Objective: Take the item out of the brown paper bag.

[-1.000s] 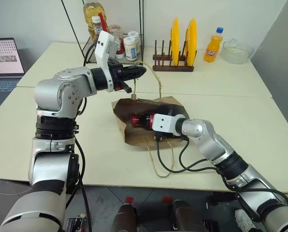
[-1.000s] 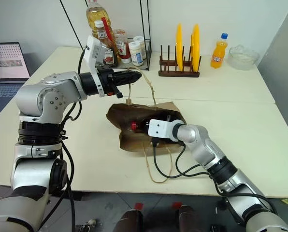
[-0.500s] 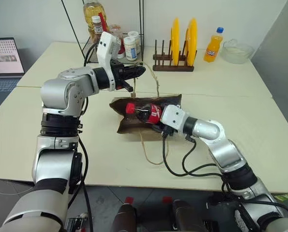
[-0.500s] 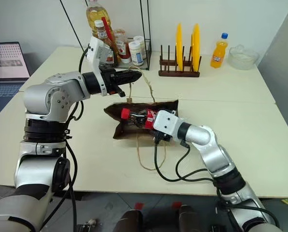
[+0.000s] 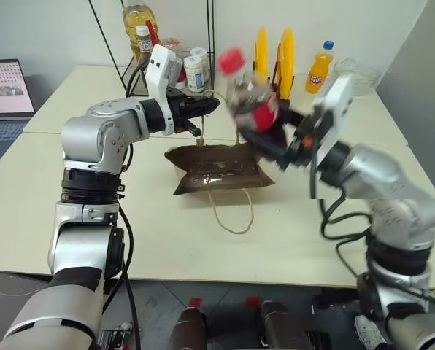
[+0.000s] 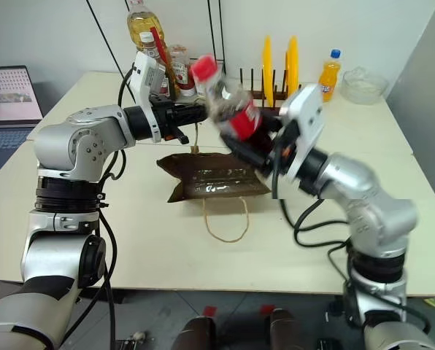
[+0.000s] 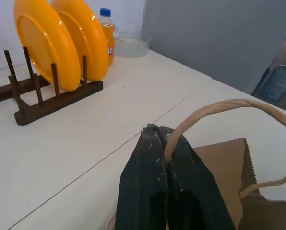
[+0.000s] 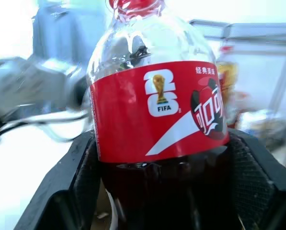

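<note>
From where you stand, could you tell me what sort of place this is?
Probably a lab or office mocked up as a kitchen: a plate rack and condiment bottles on a plain table, with a laptop beside them.

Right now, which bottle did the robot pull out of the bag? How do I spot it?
Look above the brown paper bag lying on the table. The cola bottle is up in the air, gripped by the right gripper. It has a red cap and label, unlike the orange soda bottle behind.
</note>
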`<move>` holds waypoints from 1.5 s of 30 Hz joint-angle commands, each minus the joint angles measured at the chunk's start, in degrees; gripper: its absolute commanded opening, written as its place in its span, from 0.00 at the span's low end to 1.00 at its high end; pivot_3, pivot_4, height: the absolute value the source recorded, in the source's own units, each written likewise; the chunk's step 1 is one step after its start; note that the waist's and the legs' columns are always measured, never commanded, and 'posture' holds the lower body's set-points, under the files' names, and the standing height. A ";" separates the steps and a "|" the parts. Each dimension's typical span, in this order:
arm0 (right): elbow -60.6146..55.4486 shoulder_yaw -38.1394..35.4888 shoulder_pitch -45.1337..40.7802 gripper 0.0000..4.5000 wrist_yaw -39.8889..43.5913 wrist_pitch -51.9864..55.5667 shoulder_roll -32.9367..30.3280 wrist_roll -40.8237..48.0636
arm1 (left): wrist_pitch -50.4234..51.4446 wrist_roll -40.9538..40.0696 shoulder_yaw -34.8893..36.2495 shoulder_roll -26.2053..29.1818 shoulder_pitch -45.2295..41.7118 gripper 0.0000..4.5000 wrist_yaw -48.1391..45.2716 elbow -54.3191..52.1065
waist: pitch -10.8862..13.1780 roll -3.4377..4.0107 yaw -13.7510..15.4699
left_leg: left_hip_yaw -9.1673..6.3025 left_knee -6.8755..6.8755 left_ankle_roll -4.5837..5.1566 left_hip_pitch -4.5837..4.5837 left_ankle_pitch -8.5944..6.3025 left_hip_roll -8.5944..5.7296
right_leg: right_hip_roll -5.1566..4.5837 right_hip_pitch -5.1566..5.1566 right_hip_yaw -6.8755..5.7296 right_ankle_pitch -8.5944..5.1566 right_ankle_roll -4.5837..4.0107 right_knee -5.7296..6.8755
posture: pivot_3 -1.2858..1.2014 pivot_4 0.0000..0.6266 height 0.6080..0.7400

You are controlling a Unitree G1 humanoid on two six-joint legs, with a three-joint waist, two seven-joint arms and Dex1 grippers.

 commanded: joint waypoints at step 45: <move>15.73 5.25 15.42 1.00 10.75 -21.24 -13.71 -25.22 | -6.40 2.60 4.39 3.21 -0.48 0.56 4.04 2.90 | 0.10 0.18 -0.31 | 0.24 0.40 -0.15 -0.14 0.13 0.00 | -0.09 0.03 0.05 0.05 0.10 0.05 | 0.52 0.24 1.00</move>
